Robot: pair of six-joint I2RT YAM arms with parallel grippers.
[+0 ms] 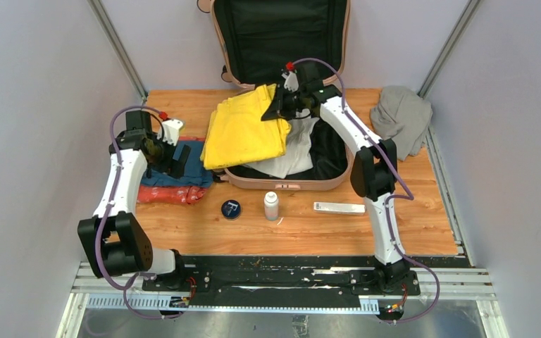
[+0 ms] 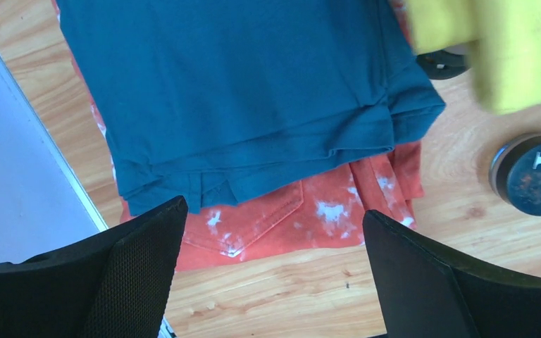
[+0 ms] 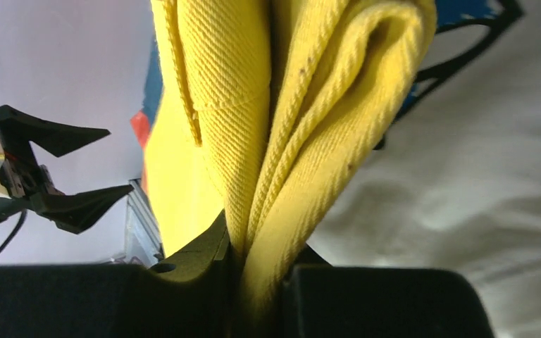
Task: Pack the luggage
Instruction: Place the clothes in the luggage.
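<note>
The pale pink luggage (image 1: 282,184) lies open at the table's back, its black-lined lid (image 1: 282,35) upright. A white garment (image 1: 292,151) lies inside it. My right gripper (image 1: 276,105) is shut on a folded yellow garment (image 1: 246,130), held over the luggage's left side; the folds (image 3: 303,127) are pinched between its jaws. My left gripper (image 1: 171,158) is open and empty above a folded teal garment (image 2: 239,91) stacked on orange tie-dye jeans (image 2: 289,218), left of the luggage.
A round dark tin (image 1: 231,209), a white bottle (image 1: 271,205) and a flat white stick (image 1: 339,207) lie on the wooden table in front of the luggage. A grey cloth bundle (image 1: 401,116) sits at the back right. Walls close both sides.
</note>
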